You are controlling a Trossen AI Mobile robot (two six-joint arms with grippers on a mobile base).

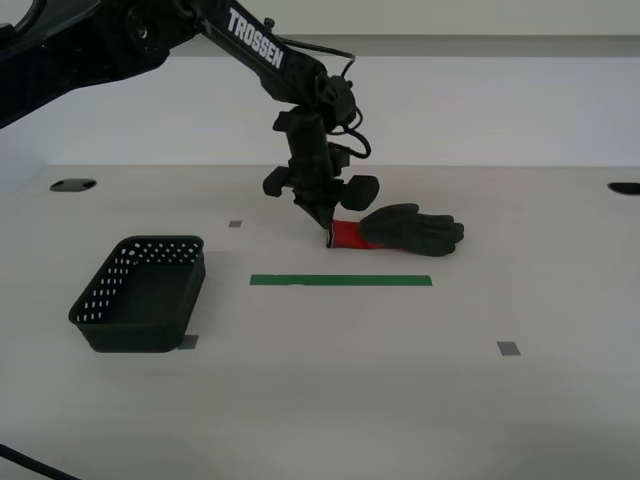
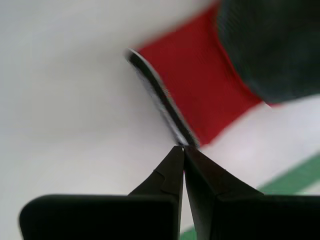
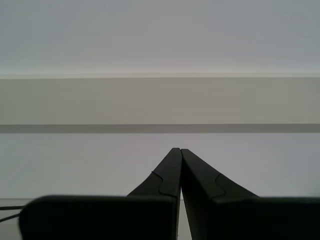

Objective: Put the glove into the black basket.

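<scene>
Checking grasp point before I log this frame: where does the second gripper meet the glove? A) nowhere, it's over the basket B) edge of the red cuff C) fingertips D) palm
B: in the second wrist view my second gripper has its tips closed together right at the edge of the red cuff of the glove; the exterior view shows the basket well off to the side.

Bright, even light; soft shadows (close glove (image 2: 210,95) blurred).
</scene>
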